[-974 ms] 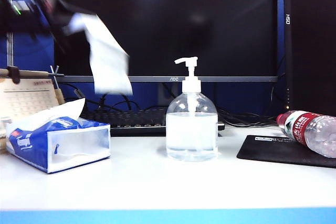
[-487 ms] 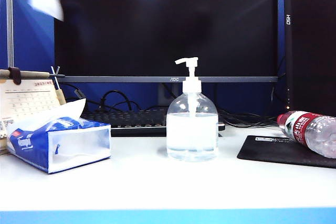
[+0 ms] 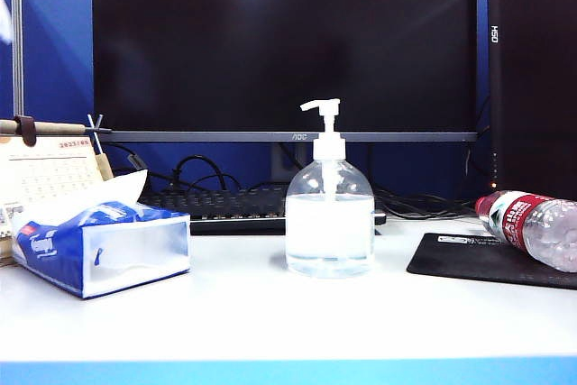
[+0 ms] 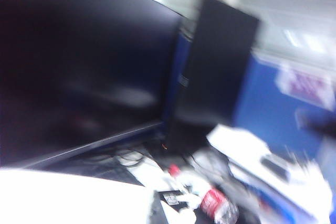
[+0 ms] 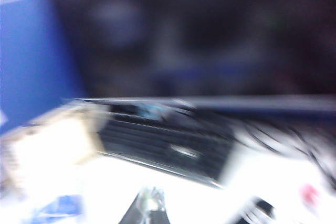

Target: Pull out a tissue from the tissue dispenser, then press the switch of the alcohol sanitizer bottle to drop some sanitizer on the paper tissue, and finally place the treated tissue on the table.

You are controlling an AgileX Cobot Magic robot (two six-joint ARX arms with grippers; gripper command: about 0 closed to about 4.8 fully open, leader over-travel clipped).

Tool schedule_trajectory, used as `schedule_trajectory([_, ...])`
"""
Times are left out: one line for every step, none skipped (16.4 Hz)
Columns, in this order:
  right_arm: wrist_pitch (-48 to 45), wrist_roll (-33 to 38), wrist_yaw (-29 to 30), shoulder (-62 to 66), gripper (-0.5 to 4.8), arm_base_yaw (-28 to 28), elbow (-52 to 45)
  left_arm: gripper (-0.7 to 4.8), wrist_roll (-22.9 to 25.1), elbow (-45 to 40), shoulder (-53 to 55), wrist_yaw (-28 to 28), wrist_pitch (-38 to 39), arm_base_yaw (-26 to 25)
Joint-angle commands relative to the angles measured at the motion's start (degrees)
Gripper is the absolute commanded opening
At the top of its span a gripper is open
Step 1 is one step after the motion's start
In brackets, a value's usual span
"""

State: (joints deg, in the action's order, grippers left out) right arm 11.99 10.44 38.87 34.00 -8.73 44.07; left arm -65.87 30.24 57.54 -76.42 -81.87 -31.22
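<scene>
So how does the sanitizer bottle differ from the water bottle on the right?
The alcohol sanitizer bottle stands upright on the bare table; the water bottle lies on its side over the mouse pad. The sanitizer has a white pump, the water bottle a red label. Both are clear plastic.

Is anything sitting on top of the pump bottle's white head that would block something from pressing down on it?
Nothing visible does. The switch on the alcohol sanitizer bottle stands bare, with only the dark monitor behind it. Neither tool shows in the exterior view.
</scene>
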Motion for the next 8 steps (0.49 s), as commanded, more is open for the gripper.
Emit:
schedule_trajectory([-0.5, 0.2, -5.9, -2.9, -0.05, 0.1, -8.6, -0.06, 0.1, -9.5, -0.6, 3.4, -2.2, -0.2])
schedule_trajectory([-2.8, 0.2, -6.8, -3.3, -0.05, 0.4, -12.7, -0.06, 1.2, -15.3, -0.6, 3.8, -2.2, -0.2])
schedule_trajectory([-6.2, 0.5, -6.2, -3.3, -0.05, 1.6, -16.3, -0.06, 2.6, -20.5, -0.6, 4.0, -2.2, -0.2])
schedule_trajectory([-7.5, 0.5, -5.6, -3.3, -0.05, 2.6, -18.0, -0.06, 3.6, -23.6, -0.7, 4.2, -2.2, -0.2])
schedule_trajectory([-8.0, 0.5, -5.3, -3.3, -0.05, 3.4, -19.1, -0.06, 4.7, -26.2, -0.7, 4.2, -2.2, 0.2])
schedule_trajectory([-8.0, 0.2, -5.3, -3.3, -0.05, 4.4, -20.5, -0.06, 6.0, -29.5, -0.7, 4.2, -2.2, 0.3])
schedule_trajectory([-8.1, 0.1, -5.3, -3.3, -0.05, 4.7, -21.5, -0.06, 6.6, -29.7, -0.8, 2.6, -1.4, 0.9])
schedule_trajectory([-8.1, 0.1, -5.3, -3.3, -0.05, 4.7, -22.6, -0.06, 7.0, -29.7, -0.9, 3.4, -1.4, 1.9])
